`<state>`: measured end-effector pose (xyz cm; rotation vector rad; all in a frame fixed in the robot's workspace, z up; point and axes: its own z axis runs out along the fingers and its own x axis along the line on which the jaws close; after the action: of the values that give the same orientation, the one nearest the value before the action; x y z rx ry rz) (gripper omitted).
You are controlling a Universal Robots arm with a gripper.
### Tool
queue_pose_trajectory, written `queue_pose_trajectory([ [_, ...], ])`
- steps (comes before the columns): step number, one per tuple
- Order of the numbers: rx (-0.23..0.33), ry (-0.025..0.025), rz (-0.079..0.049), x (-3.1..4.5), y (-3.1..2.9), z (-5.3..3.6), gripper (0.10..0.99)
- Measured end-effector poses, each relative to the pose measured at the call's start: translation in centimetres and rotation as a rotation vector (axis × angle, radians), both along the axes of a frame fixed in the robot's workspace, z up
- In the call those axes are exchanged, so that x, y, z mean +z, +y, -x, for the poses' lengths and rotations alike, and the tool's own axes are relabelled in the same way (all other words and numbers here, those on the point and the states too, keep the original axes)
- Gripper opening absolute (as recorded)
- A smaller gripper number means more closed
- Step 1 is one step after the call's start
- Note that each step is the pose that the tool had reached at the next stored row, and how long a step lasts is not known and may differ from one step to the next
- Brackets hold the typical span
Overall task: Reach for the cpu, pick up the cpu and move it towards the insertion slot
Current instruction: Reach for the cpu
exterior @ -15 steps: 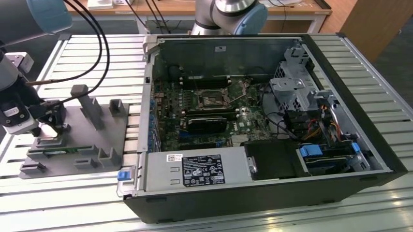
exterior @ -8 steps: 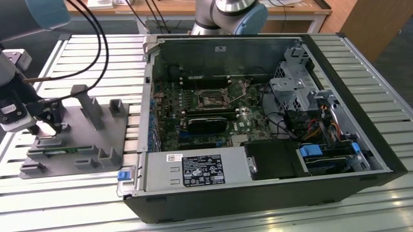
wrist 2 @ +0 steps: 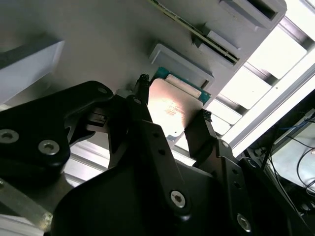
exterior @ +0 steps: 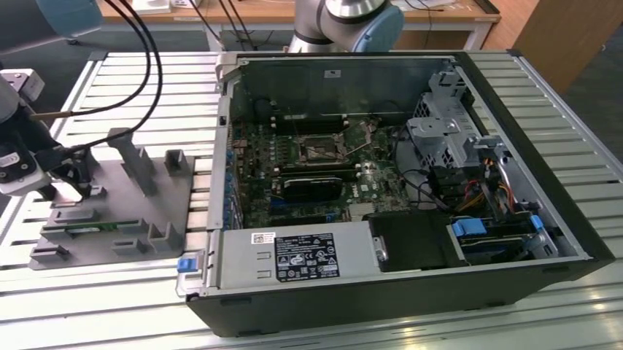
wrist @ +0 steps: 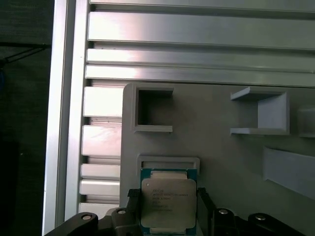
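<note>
Reach was done: the black pincer (wrist 2: 173, 97) sat parted around the silvery-white square cpu (wrist: 168, 201), seemingly ungripped. Pickup and the shiny-framed insertion slot (exterior: 319, 149) were left.

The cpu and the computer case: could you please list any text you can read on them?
Cpu: several printed lines on its metal top, too small to read.
Black label on the grey metal box: print and symbols, too blurred to read.
White sticker beside it: unreadable.
</note>
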<state>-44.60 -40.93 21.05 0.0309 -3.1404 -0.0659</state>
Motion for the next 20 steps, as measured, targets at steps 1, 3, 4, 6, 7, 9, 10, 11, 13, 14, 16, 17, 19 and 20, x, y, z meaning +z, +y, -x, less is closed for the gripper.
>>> queue_pose_trajectory([
  [1,0.0,0.0,0.0,0.11,0.0,0.0,0.541],
  [3,0.0,0.0,0.0,0.31,0.0,0.0,0.541],
  [4,0.0,0.0,0.0,0.42,0.0,0.0,0.541],
  [6,0.0,0.0,0.0,0.58,0.0,0.0,0.541],
  [7,0.0,0.0,0.0,0.65,0.0,0.0,0.541],
  [9,0.0,0.0,0.0,0.8,0.0,0.0,0.541],
  [10,0.0,0.0,0.0,0.87,0.0,0.0,0.541],
  [11,0.0,-0.0001,0.0,0.92,0.0,0.0,0.541],
  [13,0.0,0.0,0.0,1.05,0.0,0.0,0.541],
  [14,0.0,0.0,0.0,1.11,0.0,0.0,0.541],
  [16,0.0,-0.0001,0.0,1.21,0.0,0.0,0.541],
  [17,0.0,0.0,0.0,1.26,0.0,0.0,0.541],
  [19,0.0,-0.0001,0.0,1.36,0.01,0.0,0.541],
  [20,0.0,0.0,0.0,1.41,0.01,0.0,0.541],
])
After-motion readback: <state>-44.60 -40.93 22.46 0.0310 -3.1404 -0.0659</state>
